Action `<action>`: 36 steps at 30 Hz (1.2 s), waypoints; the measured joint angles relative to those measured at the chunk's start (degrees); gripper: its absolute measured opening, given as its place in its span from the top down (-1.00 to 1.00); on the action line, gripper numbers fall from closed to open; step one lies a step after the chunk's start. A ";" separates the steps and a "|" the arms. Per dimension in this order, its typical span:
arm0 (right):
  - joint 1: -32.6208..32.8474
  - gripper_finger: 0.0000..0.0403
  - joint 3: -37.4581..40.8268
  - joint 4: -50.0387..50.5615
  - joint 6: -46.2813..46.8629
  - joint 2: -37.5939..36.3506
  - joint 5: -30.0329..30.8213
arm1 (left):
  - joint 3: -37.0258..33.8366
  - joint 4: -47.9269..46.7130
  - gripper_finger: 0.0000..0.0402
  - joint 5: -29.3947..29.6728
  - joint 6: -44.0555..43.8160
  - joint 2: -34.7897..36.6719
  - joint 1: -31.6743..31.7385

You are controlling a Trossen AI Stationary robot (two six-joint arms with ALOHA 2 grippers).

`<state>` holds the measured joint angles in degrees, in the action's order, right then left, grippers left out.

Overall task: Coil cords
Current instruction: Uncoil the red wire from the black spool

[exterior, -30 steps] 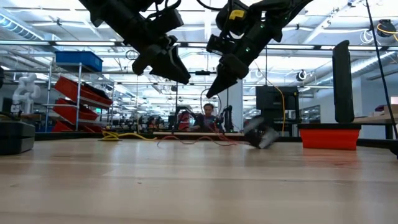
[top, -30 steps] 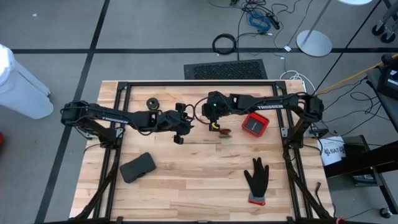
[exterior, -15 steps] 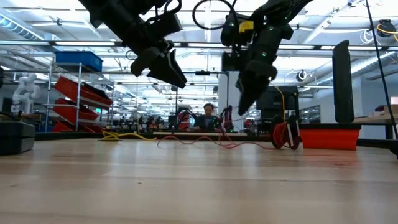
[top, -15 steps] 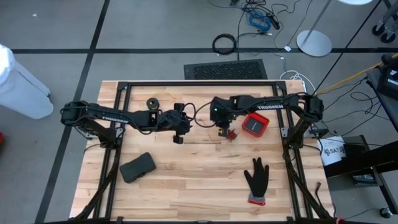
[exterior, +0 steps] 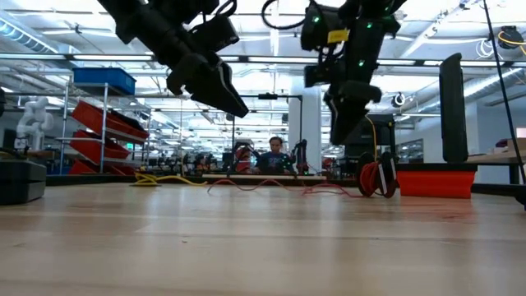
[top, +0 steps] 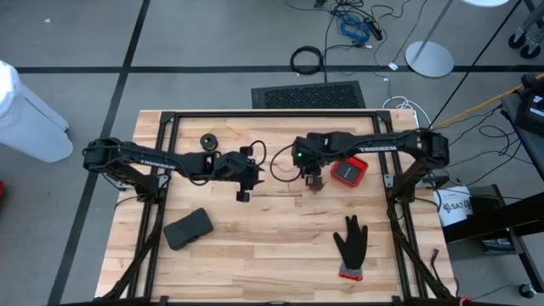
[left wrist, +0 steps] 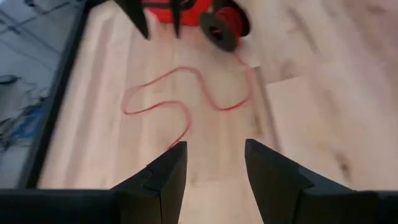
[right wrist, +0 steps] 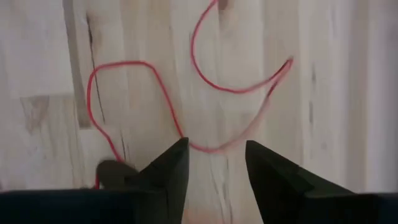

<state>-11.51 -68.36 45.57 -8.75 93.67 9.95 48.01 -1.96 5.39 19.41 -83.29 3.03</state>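
High view shows one red cord (top: 285,178) lying loose near the table (top: 272,255) centre with its one black spool (top: 313,182), between two end effectors, the left end effector (top: 242,195) and right end effector (top: 312,176), both spread and holding nothing.

A spool (top: 316,182) with its cord (left wrist: 186,106) is set near the table's (top: 272,255) centre; a box (top: 348,171) is placed just beside it at 3 o'clock; a second spool (top: 208,140) is found at 10 o'clock; a pouch (top: 188,228) is laid at 8 o'clock; a glove (top: 349,245) is laid at 5 o'clock; the cord is strung from the central spool toward 9 o'clock.
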 joint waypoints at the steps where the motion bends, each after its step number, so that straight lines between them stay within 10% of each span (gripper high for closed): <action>1: -0.20 0.32 0.00 1.25 -0.07 -0.93 0.73 | -0.62 1.42 0.16 -1.21 -0.71 0.00 0.00; 19: -1.14 0.35 5.33 4.62 -8.20 -8.59 -17.55 | -6.17 26.24 0.16 -8.69 -10.10 -10.92 -1.27; 36: -2.41 0.36 14.97 -8.11 -11.25 -8.02 -19.37 | -6.12 38.95 0.16 -8.52 -11.61 -19.50 -4.31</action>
<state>-13.91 -53.38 37.46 -20.00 85.65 -9.42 41.89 36.99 -3.14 7.79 -102.78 -1.28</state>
